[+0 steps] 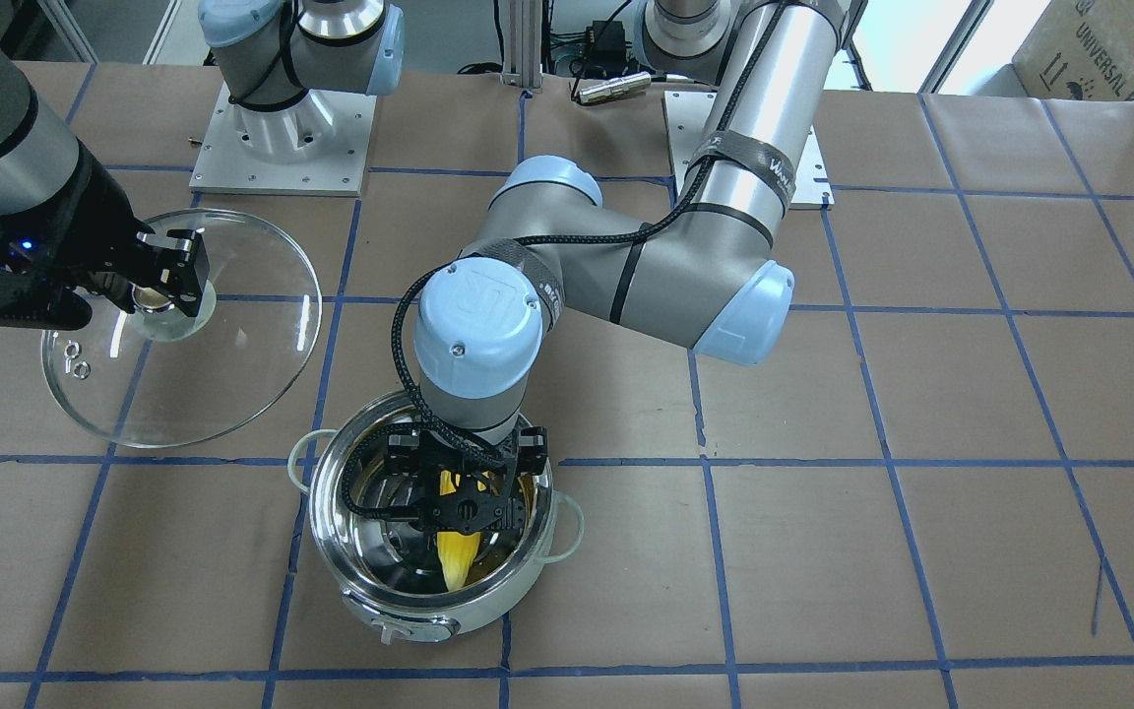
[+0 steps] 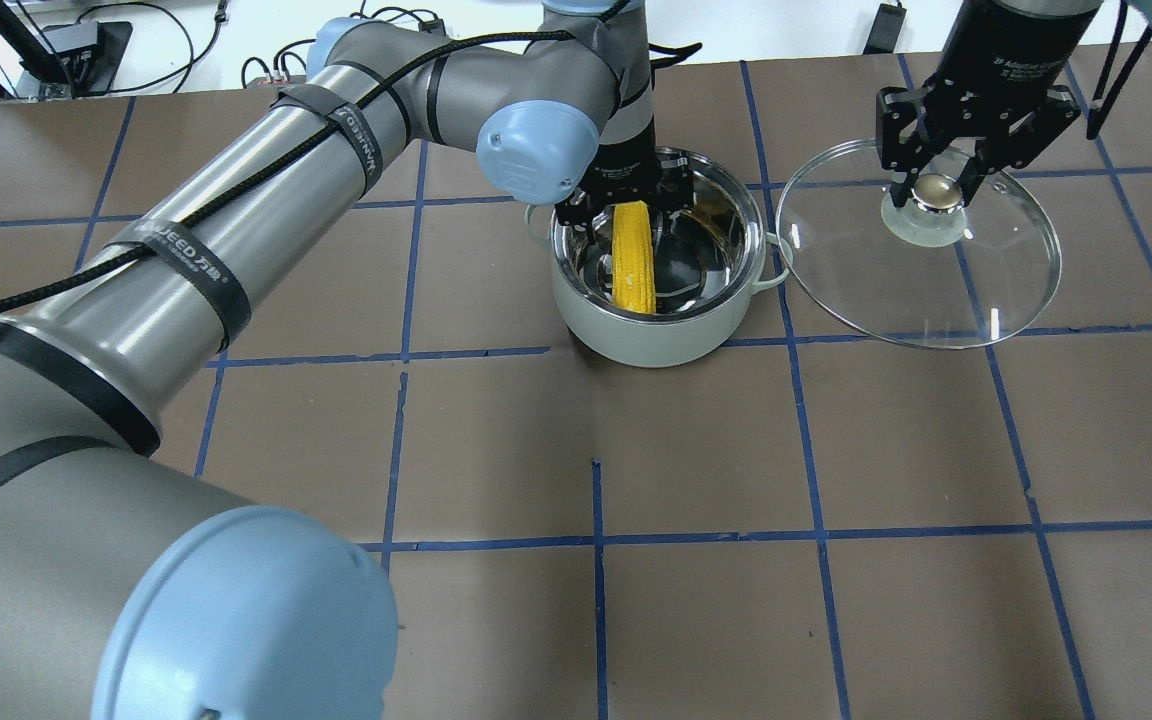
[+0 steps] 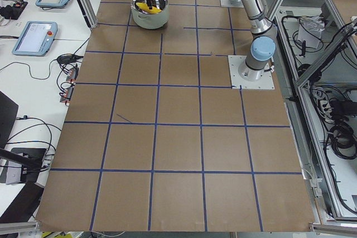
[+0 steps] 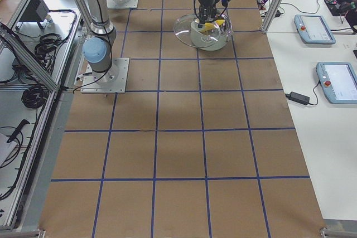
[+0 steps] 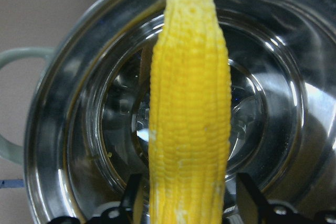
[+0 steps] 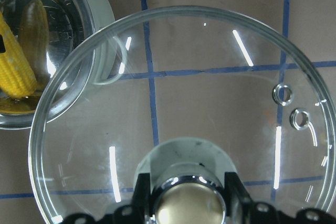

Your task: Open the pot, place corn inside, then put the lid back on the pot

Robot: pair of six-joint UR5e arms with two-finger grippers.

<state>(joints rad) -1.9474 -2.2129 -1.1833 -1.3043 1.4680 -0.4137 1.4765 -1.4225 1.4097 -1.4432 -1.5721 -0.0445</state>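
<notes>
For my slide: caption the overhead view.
Left gripper releases corn in pot; right gripper holds lid aside.

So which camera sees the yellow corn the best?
The left wrist-mounted view: the corn fills the frame, kernels sharp, in the shiny pot. The overhead exterior view shows most of its length in the pot, under the left hand. The front-facing view hides part behind that hand, the right wrist view catches one end, and the side views make it tiny.

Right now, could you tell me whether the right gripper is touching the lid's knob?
Touching: in the right wrist-mounted view, the right gripper has its jaws pressed against both sides of the knob of the lid.
</notes>
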